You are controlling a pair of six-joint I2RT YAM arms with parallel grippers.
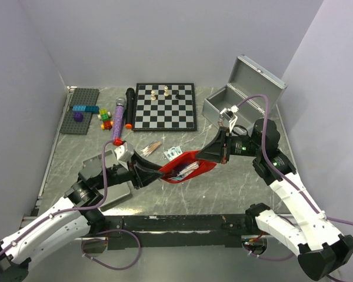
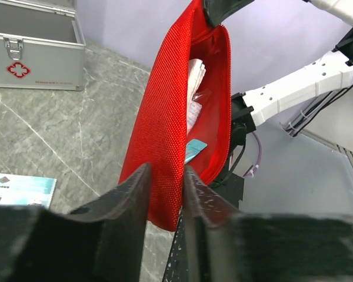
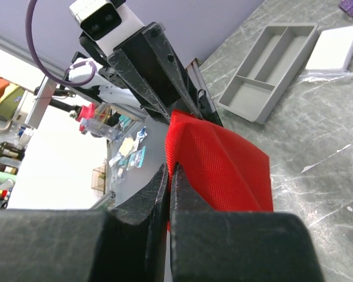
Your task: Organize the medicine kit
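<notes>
Holding the pouch [image 1: 203, 165] off the table [image 1: 235, 182], we pinch one end in our left claw [image 2: 165, 173] and the other edge in our right claw [image 3: 167, 176], both squeezed onto it. Packets [image 2: 194, 76], maybe, show inside. Our kit [image 1: 217, 106] sits open, far right, beside the chessboard [image 1: 165, 108].

Left fingers [image 2: 126, 211] and right fingers [image 3: 150, 197] pinched narrow, facing each other.
</notes>
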